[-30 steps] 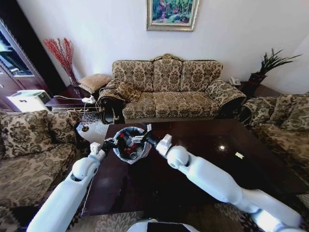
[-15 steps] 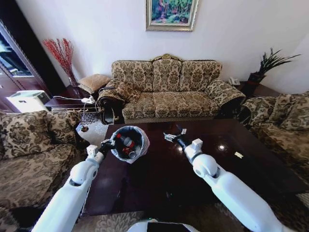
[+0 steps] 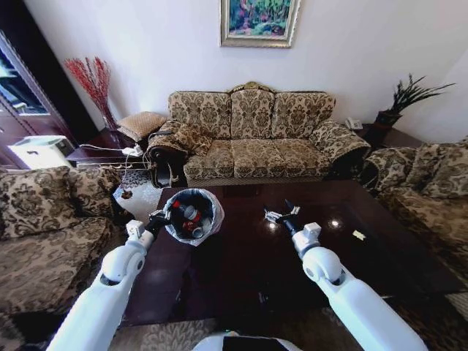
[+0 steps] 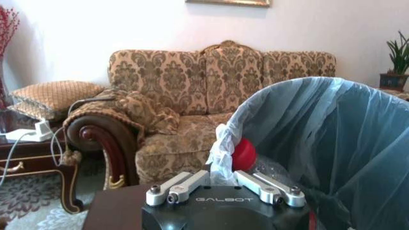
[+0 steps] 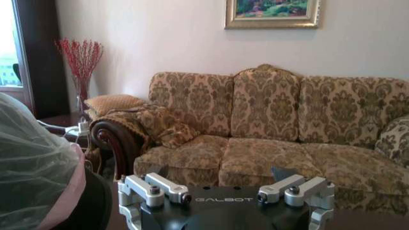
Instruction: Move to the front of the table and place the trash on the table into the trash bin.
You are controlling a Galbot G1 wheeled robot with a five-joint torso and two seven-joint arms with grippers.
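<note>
White "GALBOT" lettering marks our left gripper (image 4: 223, 184), clamped on trash bin (image 3: 193, 216) rim at 10 o'clock; right gripper (image 3: 281, 213) spread apart.

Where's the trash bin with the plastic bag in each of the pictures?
Head view: the trash bin sits at the table's left far end, tilted, held at its rim by the left gripper.
Left wrist view: the bin is on the right side, very close, bag clamped in the gripper.
Right wrist view: its bagged side is at the left edge.
Shared landmark: the patterned sofa.
</note>
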